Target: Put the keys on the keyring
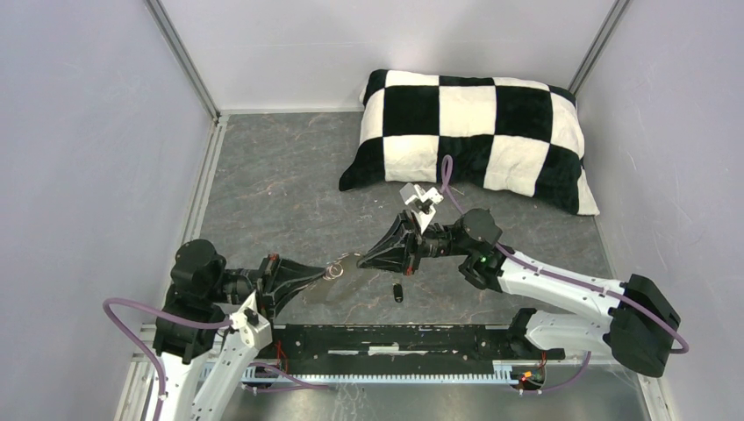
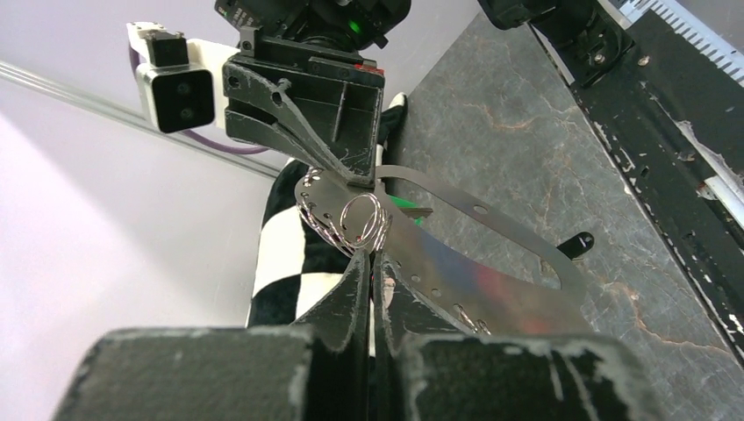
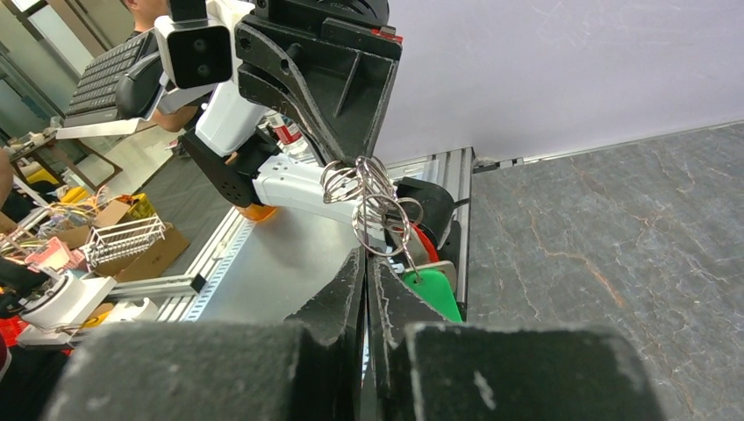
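The keyring, a flat grey metal fob, hangs well above the table between both arms. Silver wire rings sit at its rounded edge. My left gripper is shut, its tips meeting at that edge by the rings. My right gripper faces it and is shut on the opposite side of the same edge. A green-tagged key and a red tag hang from the rings. A black oblong key lies on the table.
A black-and-white checked pillow lies at the back right. The black rail between the arm bases runs along the near edge. Grey walls close in the left, right and back sides.
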Robot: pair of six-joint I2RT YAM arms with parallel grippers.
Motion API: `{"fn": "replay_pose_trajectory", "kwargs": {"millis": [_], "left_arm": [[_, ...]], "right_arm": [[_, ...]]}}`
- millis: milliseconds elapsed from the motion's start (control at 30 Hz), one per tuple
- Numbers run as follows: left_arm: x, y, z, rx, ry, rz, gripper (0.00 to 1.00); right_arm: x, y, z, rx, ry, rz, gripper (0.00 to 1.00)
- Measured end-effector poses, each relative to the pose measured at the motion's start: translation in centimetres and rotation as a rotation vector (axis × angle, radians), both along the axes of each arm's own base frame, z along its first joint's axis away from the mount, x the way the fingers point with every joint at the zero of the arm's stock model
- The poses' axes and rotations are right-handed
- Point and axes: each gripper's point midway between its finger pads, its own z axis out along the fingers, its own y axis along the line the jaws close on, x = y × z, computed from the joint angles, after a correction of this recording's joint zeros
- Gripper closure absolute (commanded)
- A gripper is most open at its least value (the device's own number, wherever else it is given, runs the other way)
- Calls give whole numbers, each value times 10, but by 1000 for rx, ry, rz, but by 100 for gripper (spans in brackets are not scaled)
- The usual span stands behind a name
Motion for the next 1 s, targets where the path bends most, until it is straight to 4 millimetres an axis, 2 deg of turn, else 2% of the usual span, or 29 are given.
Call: {"fn": "replay_pose_trajectory", "kwargs": {"millis": [67,167,233,300,367,500,600,733,867,1000], "left_arm": [[0,0,-1,2,12,1,98],[1,0,-1,6,80,4,98],[4,-1,1,9,177,11,98],[11,-3,1,13,298,26,98],[21,-5,-3,21,440,49,98],[33,-10,-13,31,689,75,98],[34,-12,-13,19,814,74,98],[34,-14,-10,0,890,69,98],[33,-15,-4,-12,917,63,98],[33,-15,-4,-12,931,65,98]], "right_arm": [[2,1,0,-5,1,-5,75],[9,6,1,-27,10,-22,60],[18,9,2,-46,20,-51,54],[34,9,4,-65,26,-104,40],[47,8,3,-87,10,-160,35],[57,0,-3,-134,-76,-225,34],[51,-11,5,-123,-200,-244,38],[41,-16,14,-98,-357,-242,44],[40,-11,0,-135,-411,-226,43],[44,-10,-19,-170,-375,-239,44]]}}
